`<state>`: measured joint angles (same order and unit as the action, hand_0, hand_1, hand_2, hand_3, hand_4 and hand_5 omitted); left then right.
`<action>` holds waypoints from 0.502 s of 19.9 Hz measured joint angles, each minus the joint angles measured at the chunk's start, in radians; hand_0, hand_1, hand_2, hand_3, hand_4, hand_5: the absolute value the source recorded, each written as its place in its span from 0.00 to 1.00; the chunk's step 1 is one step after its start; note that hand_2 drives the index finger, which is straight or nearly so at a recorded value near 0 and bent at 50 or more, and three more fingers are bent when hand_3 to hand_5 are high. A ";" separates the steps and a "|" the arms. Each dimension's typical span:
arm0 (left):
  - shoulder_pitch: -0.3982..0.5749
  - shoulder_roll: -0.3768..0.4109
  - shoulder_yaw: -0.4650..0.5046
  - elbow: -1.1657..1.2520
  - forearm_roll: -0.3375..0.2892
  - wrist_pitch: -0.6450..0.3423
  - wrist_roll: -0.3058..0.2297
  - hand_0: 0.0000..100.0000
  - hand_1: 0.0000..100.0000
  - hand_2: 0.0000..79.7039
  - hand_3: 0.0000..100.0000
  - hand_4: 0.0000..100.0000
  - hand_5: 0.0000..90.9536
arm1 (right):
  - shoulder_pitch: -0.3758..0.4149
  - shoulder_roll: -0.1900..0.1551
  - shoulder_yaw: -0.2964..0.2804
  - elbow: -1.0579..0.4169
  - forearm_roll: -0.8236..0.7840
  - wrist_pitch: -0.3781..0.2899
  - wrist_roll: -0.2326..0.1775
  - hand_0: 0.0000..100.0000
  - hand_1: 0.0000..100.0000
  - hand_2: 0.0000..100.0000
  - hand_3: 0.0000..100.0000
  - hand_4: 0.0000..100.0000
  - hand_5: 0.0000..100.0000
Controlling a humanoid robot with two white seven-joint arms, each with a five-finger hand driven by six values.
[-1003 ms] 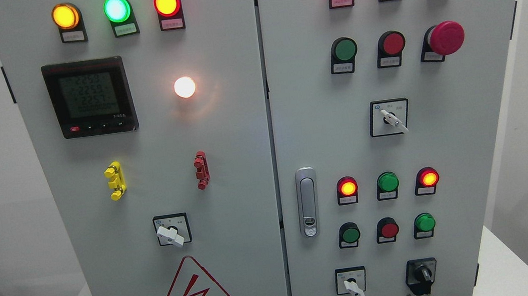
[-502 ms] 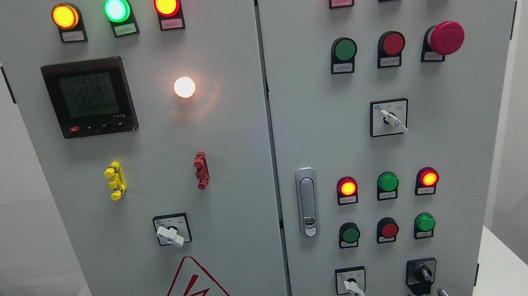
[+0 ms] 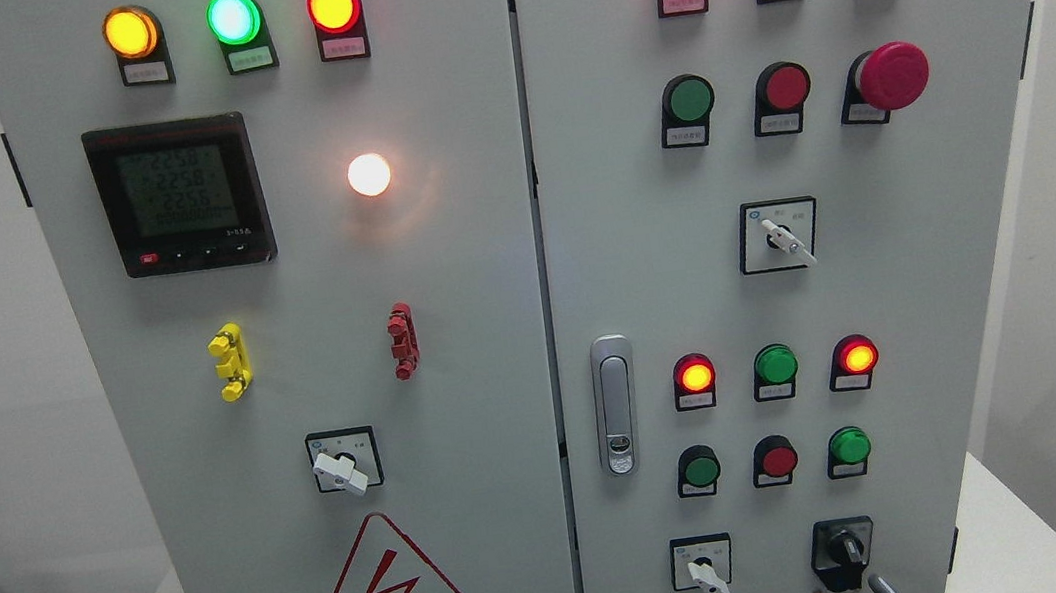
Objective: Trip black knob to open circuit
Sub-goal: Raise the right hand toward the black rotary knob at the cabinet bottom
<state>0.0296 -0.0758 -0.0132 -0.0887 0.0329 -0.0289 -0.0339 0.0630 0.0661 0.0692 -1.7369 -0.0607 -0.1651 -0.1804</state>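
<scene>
On the cabinet's left door (image 3: 454, 346) I see a lit meter (image 3: 178, 195) near its top left and a white selector (image 3: 344, 468) lower down. On the right door (image 3: 940, 286), the black knob (image 3: 845, 553) sits at the bottom right corner, pointer upright. Just right of it, at the bottom edge, a grey fingertip (image 3: 887, 592) pokes into view; I cannot tell that hand's state or which arm it belongs to.

Knob (image 3: 844, 552) right of selector switch (image 3: 703, 567).
</scene>
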 measured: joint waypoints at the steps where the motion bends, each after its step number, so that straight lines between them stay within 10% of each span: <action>1: 0.000 0.000 0.000 0.000 0.000 0.000 0.000 0.12 0.39 0.00 0.00 0.00 0.00 | 0.000 0.000 0.000 0.000 0.000 0.001 0.000 0.88 0.92 0.00 1.00 1.00 0.94; 10: 0.000 0.000 0.000 0.000 0.000 0.000 0.000 0.12 0.39 0.00 0.00 0.00 0.00 | 0.000 0.004 0.012 0.000 0.014 0.001 0.000 0.88 0.92 0.00 1.00 1.00 0.94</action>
<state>0.0296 -0.0758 -0.0132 -0.0887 0.0329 -0.0288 -0.0340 0.0630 0.0701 0.0809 -1.7369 -0.0467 -0.1636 -0.1805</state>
